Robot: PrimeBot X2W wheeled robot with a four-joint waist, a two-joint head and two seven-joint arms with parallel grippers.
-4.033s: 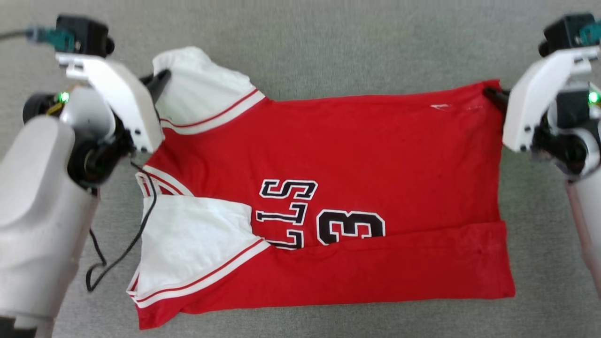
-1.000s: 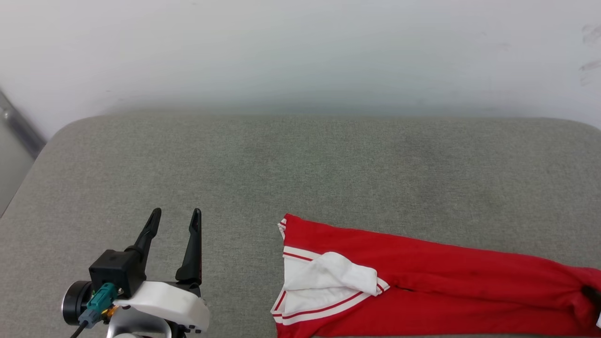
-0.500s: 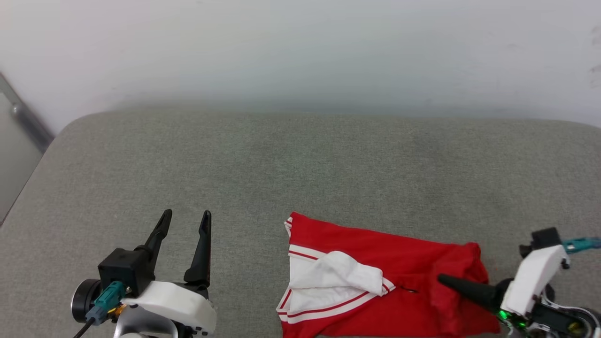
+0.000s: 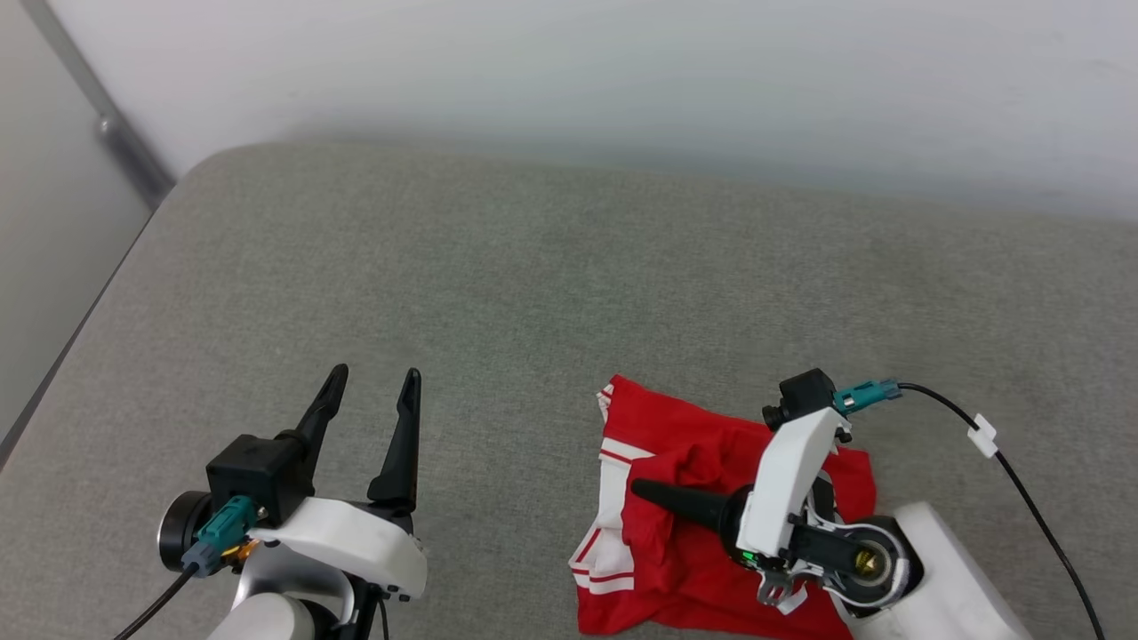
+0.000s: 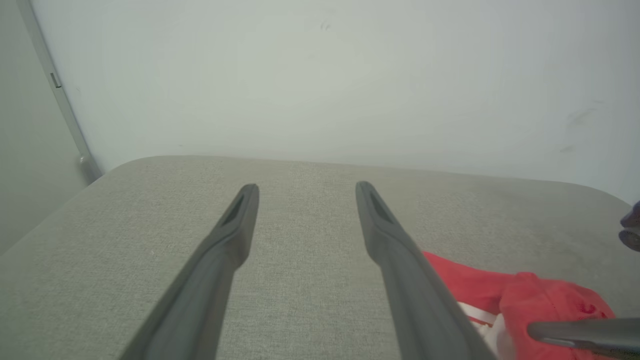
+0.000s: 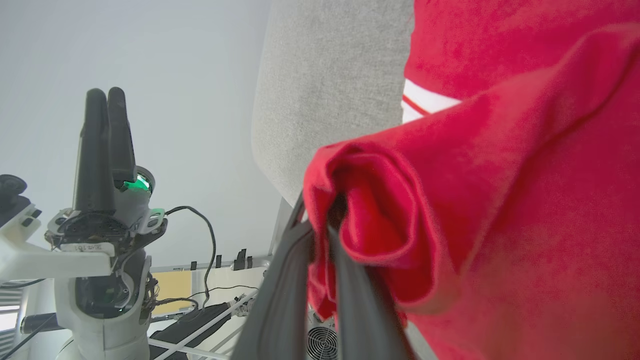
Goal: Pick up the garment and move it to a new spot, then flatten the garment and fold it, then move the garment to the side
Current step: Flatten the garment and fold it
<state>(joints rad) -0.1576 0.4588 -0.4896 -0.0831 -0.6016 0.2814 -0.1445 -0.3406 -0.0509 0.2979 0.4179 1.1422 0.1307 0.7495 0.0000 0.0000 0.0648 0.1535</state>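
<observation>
My right tool (image 4: 638, 487) was pinched shut on a bunched fold of red cloth. In the right wrist view the fabric wrapped over and around the two fingers. The left tool (image 4: 375, 373) stood wide and empty at the lower left of the head view, over bare grey fabric-covered worktop (image 4: 533, 293) and well apart from the shirt.

The red jersey T-shirt (image 4: 685, 436) lay in the lower right-centre of the head view, near the bottom edge. It was gathered into a rumpled heap. A white sleeve with striped trim (image 4: 609, 533) showed along the heap's left side, and the right arm lay over its right half. I could not see the chest lettering.

I judged that I was in the middle of the folding step, carrying one end of the shirt across the rest of it toward the frame's left. The shirt already lay on the worktop, so the pick-up and move looked finished. The fold was neither flat nor neat, because the held layer stood in a hump. What remained, as I read it, was to lay that end down, let go, smooth the stack and shift it to the side. The open worktop at the upper left gave plenty of room for that.
</observation>
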